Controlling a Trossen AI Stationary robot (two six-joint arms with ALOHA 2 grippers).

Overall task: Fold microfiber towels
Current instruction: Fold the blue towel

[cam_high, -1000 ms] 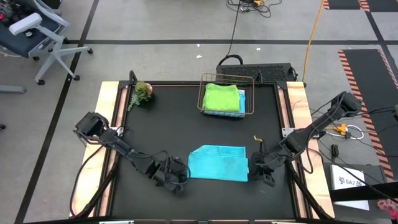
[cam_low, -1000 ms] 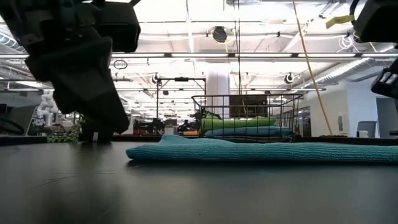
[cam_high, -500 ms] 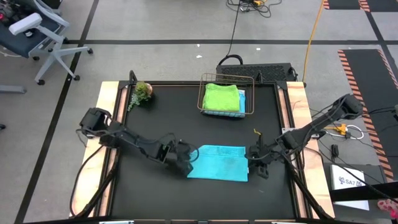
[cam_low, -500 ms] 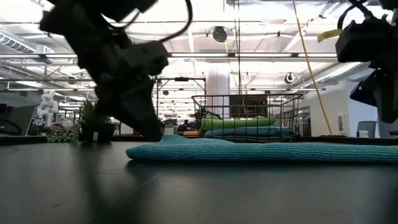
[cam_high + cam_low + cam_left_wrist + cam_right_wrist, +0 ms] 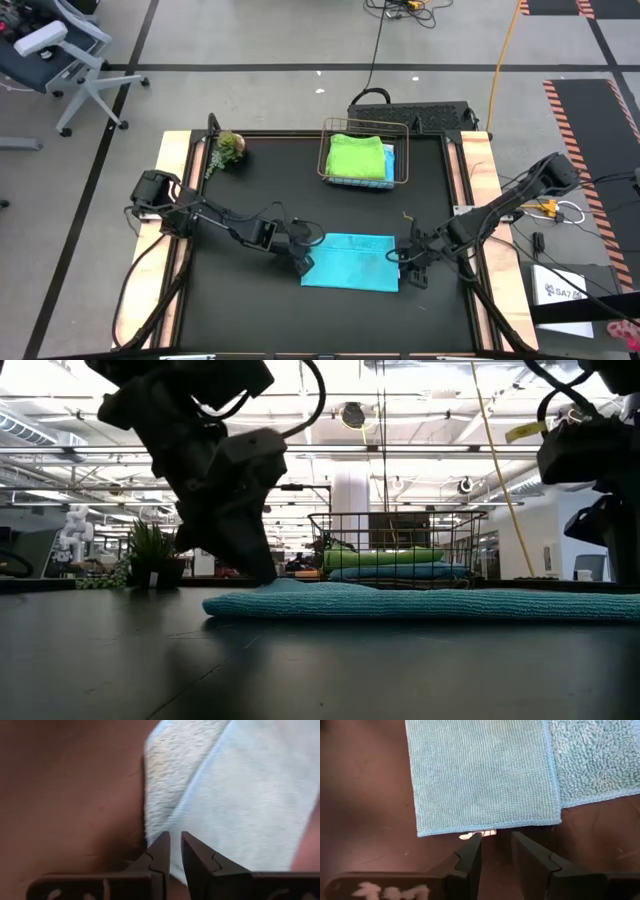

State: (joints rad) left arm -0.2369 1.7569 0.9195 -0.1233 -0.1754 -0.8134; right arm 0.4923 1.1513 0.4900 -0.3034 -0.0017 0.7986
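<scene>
A soft, light sky-blue microfiber towel [image 5: 350,261] lies folded on the black tabletop [image 5: 260,200]. At its left corner, left hand [image 5: 303,266], fingers nearly together; at its right edge, right hand [image 5: 415,272], fingers slightly apart, both empty. Best pinched at corners

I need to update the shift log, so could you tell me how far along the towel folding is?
Done: the lime green towel lies folded in the wire basket. In hand: the left claw and right claw sit at opposite edges of the teal towel, folded over on the table. Left: finishing and basketing it.
</scene>
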